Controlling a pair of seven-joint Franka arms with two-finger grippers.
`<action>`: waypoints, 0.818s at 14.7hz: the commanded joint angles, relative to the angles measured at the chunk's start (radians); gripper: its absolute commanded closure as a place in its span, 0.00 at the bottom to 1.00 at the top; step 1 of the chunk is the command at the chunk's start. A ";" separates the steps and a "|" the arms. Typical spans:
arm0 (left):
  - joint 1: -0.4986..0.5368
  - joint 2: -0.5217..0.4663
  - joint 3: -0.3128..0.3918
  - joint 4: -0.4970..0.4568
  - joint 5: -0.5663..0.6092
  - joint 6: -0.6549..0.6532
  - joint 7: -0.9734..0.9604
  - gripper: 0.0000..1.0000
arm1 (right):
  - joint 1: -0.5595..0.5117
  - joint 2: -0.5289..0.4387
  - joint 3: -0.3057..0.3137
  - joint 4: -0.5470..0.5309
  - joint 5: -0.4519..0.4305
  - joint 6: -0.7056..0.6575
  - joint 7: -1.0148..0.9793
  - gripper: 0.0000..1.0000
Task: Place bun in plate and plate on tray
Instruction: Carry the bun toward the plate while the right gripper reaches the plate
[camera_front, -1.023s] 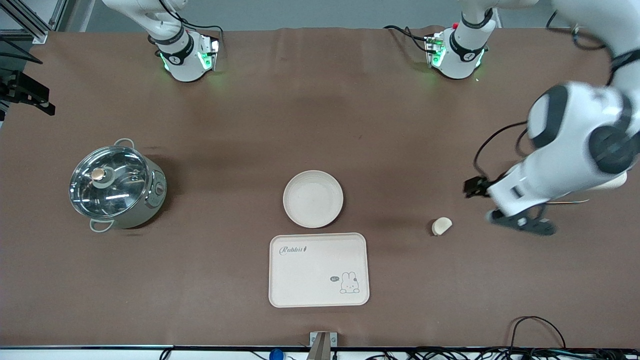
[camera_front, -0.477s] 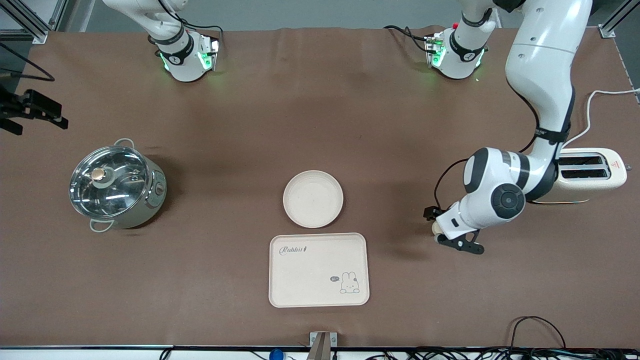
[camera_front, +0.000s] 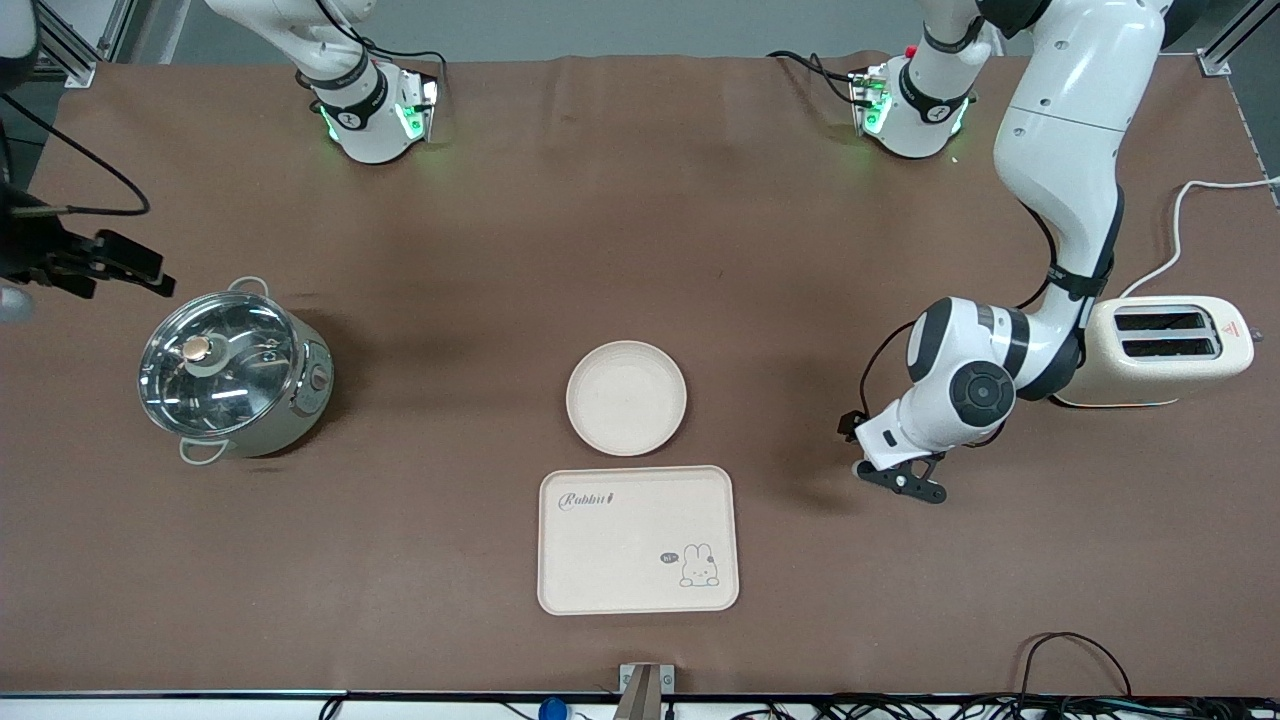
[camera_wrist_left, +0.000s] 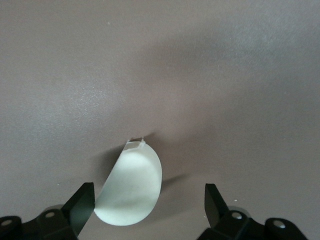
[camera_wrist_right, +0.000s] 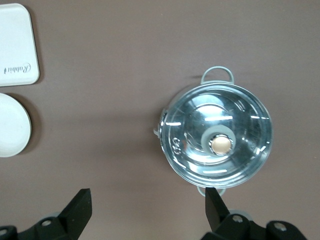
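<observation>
- Bun (camera_wrist_left: 131, 187): on the table toward the left arm's end, hidden in the front view; straight edge runs between the fingers, curved back toward one finger (camera_wrist_left: 80, 205).
- Left tool (camera_front: 897, 470): over the bun, spread to straddle it.
- Plate (camera_front: 626, 397), tray (camera_front: 637, 540): side by side, unloaded.
- Right tool (camera_wrist_right: 147, 210): spread, moving toward the pot (camera_front: 232, 372), still high up.

Lidded pot (camera_front: 232, 372) — toaster (camera_front: 1168, 349) — brown table (camera_front: 640, 230)
</observation>
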 joint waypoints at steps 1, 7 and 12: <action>0.000 -0.020 0.003 -0.025 0.026 0.020 0.019 0.23 | 0.037 -0.012 0.001 -0.055 0.017 0.055 0.089 0.00; 0.011 -0.023 -0.003 -0.023 0.023 0.020 0.049 0.91 | 0.119 0.025 0.001 -0.068 0.017 0.106 0.223 0.00; -0.015 -0.052 -0.052 0.076 -0.040 -0.139 -0.044 1.00 | 0.265 0.041 0.002 -0.255 0.038 0.386 0.387 0.00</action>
